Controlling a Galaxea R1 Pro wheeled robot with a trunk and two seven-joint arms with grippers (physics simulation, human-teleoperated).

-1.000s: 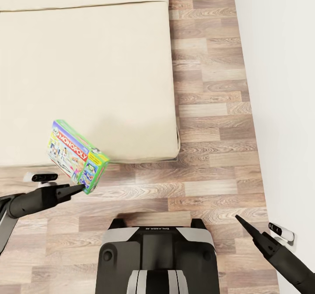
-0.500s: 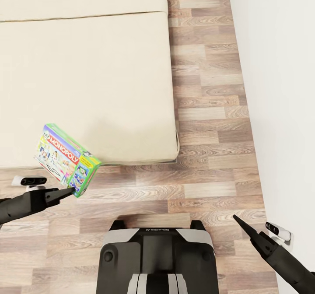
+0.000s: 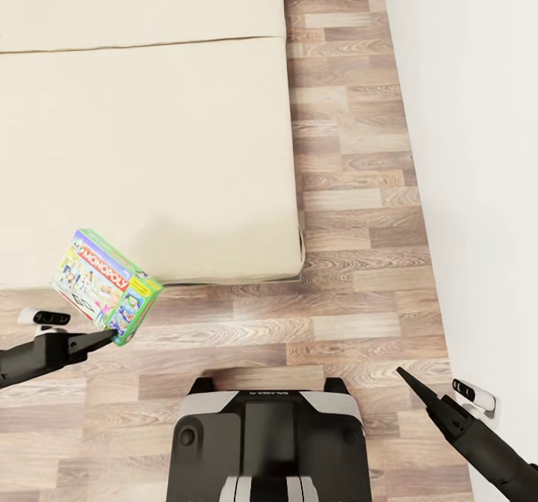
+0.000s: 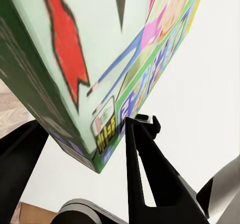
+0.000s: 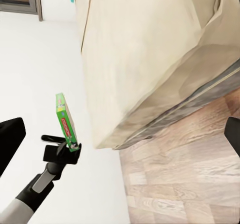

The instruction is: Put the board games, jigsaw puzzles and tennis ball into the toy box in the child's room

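Head view: left hand (image 3: 112,332) clamps green-edged board game (image 3: 104,285) by one corner (shallow) — carry level; right hand (image 3: 403,373) state unclear.

You can read "MONOPOLY" in white letters on a red band across the green-edged board game (image 3: 104,285). Smaller print on its lower corner looks too blurred to read.

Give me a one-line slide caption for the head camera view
Left gripper holds the green-edged Monopoly board game by its corner at the bed's edge.
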